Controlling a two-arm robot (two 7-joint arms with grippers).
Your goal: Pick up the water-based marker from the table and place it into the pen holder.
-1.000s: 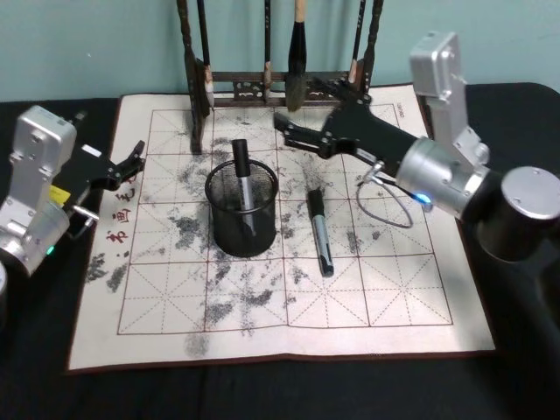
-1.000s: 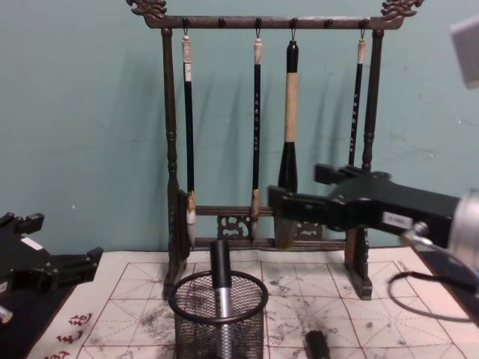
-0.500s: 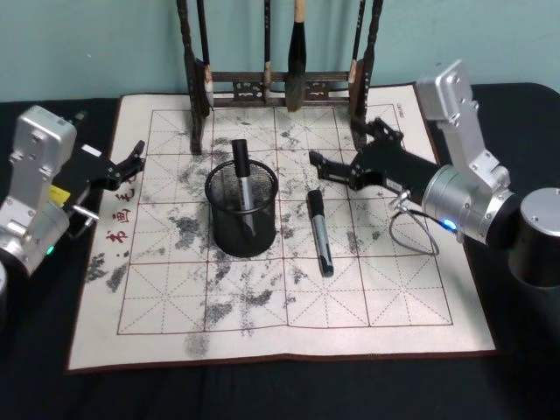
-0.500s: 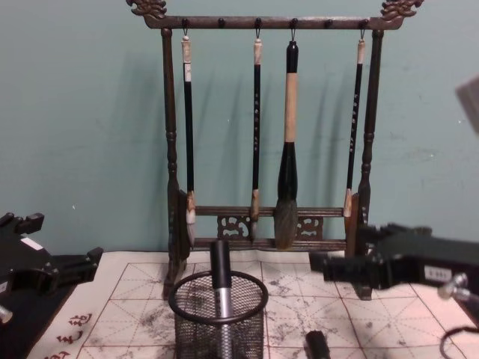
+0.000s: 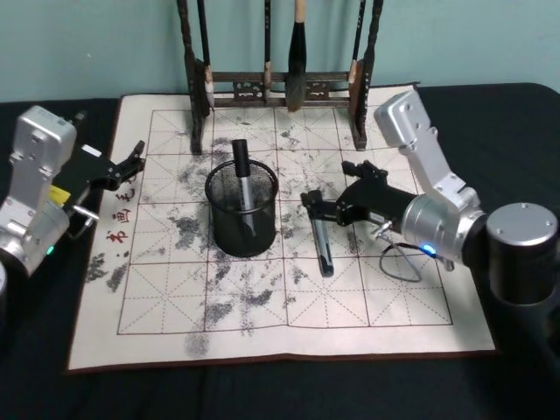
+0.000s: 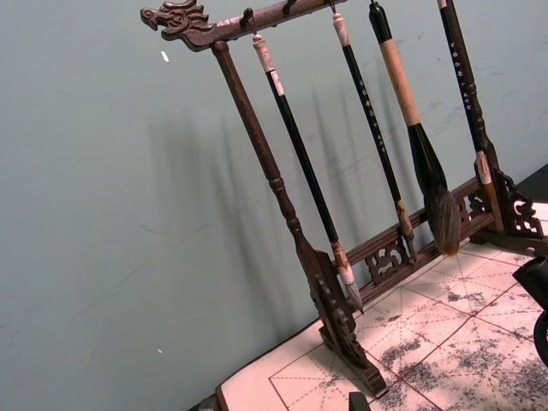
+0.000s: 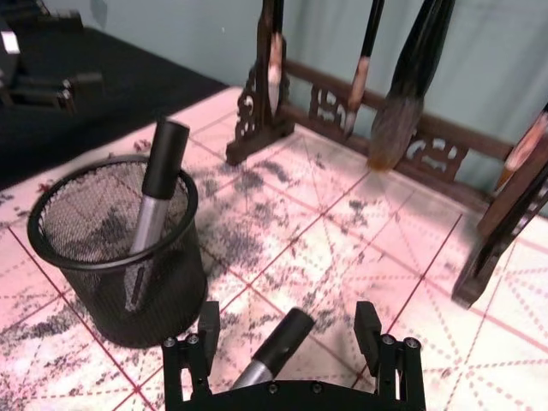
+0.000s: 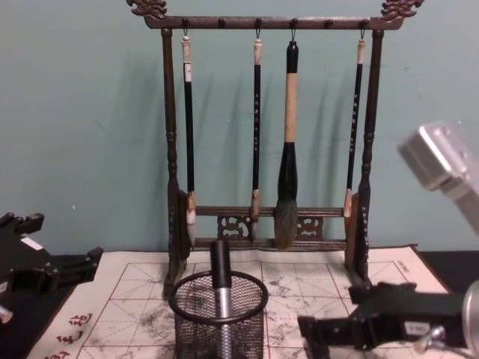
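Right gripper (image 7: 288, 310): low over the mat, right of the bench's centre. Fingers spread wide, nothing held. The two fingers stand on either side of the capped end of the water-based marker (image 5: 321, 241), with a gap on each side and no contact to be seen. A thin cable loop (image 5: 398, 262) hangs by its wrist over the mat.

Water-based marker: grey barrel, black cap. It lies flat on the white mat (image 5: 350, 297), just right of the pen holder and apart from it. The cap points toward the bench's far edge, the other end toward the near edge.

Pen holder (image 5: 229, 234): round black mesh cup, upright on the mat near the bench's centre. Contents: one second marker (image 5: 241, 175), grey with a black cap, leaning, cap above the rim.

Mat: red grid lines, grey ink smudges, red characters along its left margin. It lies on the dark bench (image 5: 44, 367).

Brush rack (image 8: 171, 112): brown wood, upright at the mat's far edge, toward the bench's far edge. Four brushes (image 8: 288, 149) hang from its top bar.

Left gripper (image 5: 137, 159): parked at the mat's left edge, toward the bench's left edge, well apart from the pen holder. Fingers apart, empty.
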